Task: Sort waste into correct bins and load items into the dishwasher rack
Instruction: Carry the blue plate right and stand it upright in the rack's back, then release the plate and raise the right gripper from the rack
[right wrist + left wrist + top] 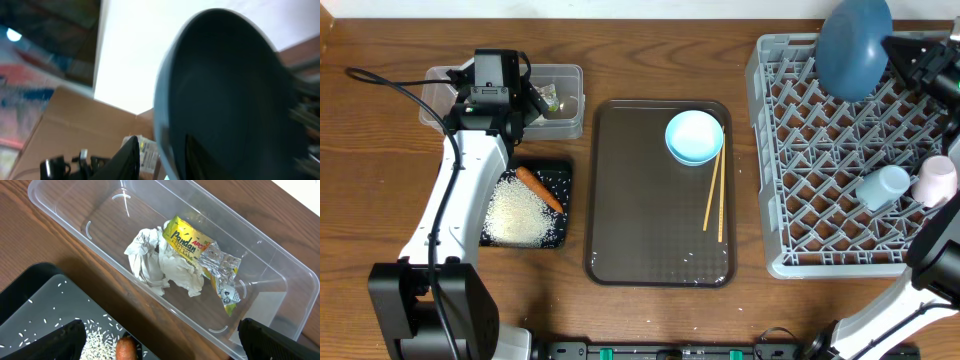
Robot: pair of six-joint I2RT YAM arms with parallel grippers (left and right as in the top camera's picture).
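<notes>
My left gripper [160,342] is open and empty, hovering over the near wall of the clear tub [570,75]. The tub [75,227] holds crumpled white tissues [160,262] and the yellow-green wrapper [200,250]. The black tray [560,175] holds white rice [515,215] and the orange carrot [538,188]; rice [97,340] and the carrot tip [126,350] show in the left wrist view. My right gripper [162,155] is shut on the rim of the big dark-blue bowl [853,45], held tilted over the grey rack [820,260]; the bowl [230,100] fills the right wrist view.
The dark brown serving tray [650,260] holds the light-blue bowl [694,136] and two chopsticks [716,198]. Two small cups [882,186] [934,181] lie in the rack at the right. The left arm stretches over the black tray.
</notes>
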